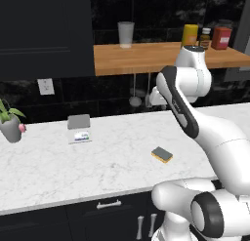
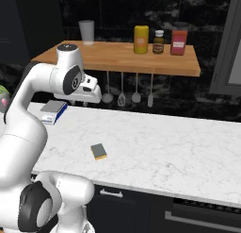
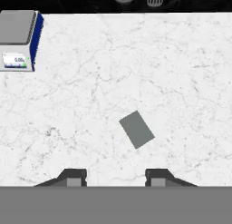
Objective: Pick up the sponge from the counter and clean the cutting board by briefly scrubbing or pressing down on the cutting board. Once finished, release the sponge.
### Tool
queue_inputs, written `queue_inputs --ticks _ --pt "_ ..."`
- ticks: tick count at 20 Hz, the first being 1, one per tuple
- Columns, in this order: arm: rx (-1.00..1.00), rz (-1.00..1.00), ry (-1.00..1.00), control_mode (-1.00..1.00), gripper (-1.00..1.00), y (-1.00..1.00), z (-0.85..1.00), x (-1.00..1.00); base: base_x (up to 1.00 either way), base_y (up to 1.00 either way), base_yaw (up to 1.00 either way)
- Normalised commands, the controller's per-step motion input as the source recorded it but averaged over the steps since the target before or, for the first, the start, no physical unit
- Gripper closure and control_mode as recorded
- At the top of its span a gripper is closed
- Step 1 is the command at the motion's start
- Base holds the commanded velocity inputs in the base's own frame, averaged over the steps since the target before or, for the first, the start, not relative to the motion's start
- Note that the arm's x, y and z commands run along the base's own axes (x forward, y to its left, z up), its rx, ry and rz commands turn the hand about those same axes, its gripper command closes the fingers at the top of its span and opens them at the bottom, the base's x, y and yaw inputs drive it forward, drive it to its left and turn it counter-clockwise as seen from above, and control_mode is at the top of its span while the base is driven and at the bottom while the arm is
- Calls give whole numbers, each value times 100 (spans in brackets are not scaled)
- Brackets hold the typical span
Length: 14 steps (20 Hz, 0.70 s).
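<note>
Fingers (image 3: 75, 177) spread, nothing between them; gripper (image 3: 115, 177) high above the counter (image 3: 181, 82). Sponge (image 3: 136, 129) lies flat ahead of the tips, slightly toward the right one, skewed. We should descend straight, rotate to match its short sides, then close. Cutting board out of frame; scale (image 3: 18, 41) partly cut off.

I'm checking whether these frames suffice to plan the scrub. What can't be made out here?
- Cutting board: no dark-brown board lies on the visible white marble counter; presumably beyond the frame edges.
- Gripper: hand view's bottom edge cuts it off; jaws stand apart.
- Grey-topped yellow sponge: yellow foam hidden from above in hand view.
- Small grey scale: display readable only in hand view.
</note>
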Motion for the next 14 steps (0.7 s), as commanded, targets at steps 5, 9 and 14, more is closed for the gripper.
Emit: queue_inputs --ticks 5,9,14 --pt "-1 0 2 -100 -100 1 -3 -2 0 0 0" --pt "-3 25 13 -100 -100 14 -27 23 0 0 0" --pt "0 49 22 -100 -100 0 -43 8 0 0 0"
